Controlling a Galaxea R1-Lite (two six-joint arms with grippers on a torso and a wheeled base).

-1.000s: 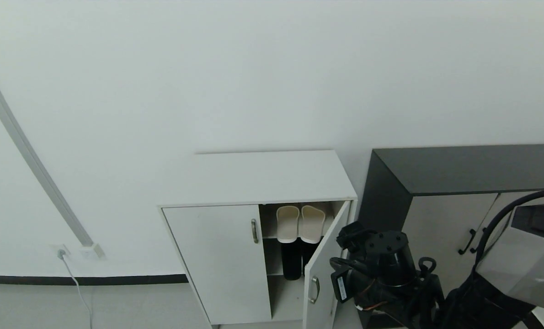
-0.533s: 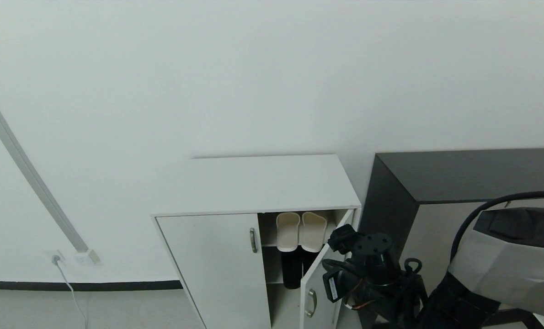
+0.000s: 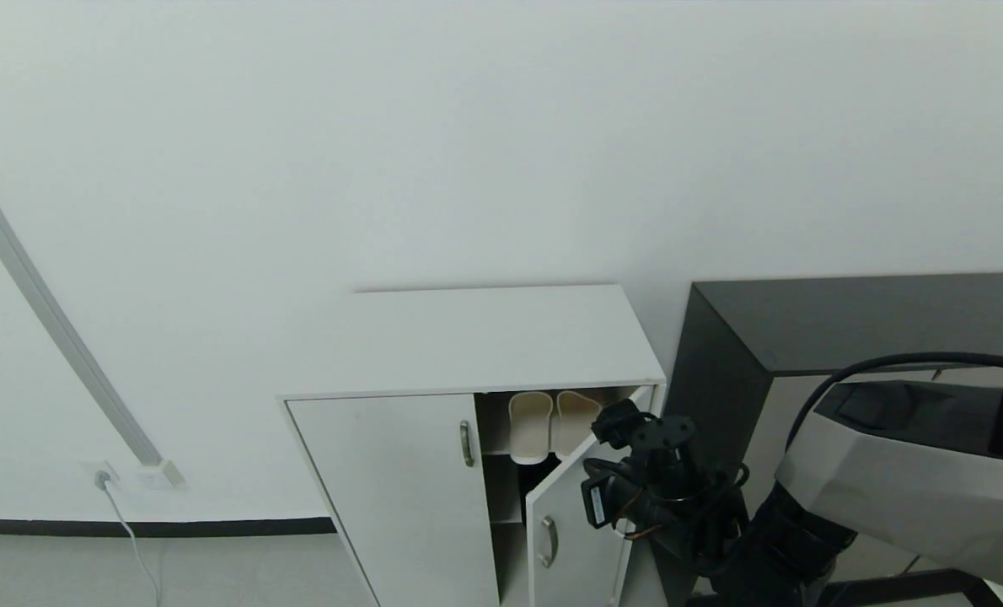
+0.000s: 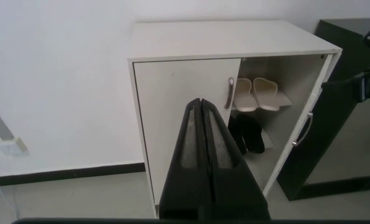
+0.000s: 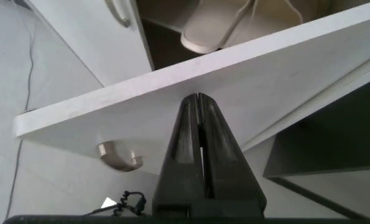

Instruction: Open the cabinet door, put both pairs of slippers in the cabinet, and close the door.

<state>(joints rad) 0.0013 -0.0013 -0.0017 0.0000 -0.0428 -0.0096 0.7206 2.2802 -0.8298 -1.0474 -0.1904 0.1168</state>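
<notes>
While the head view showed the door (image 3: 573, 510) half open against my right gripper (image 3: 609, 420), the left wrist view had the left gripper (image 4: 200, 103) clenched empty and the right wrist view the right one clenched too, so I judged the door stiff, light, best pushed near the handle (image 5: 118, 155).

Plain indoor room, white cabinet (image 3: 485, 337), bare wall (image 3: 468, 126)

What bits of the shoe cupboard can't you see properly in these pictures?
Head view: the half-open door hides most of what's under the beige slippers.
Head view: the picture's lower edge cuts off the bottom of the cabinet.
Right wrist view: the picture's upper edge cuts off part of the beige slippers.
</notes>
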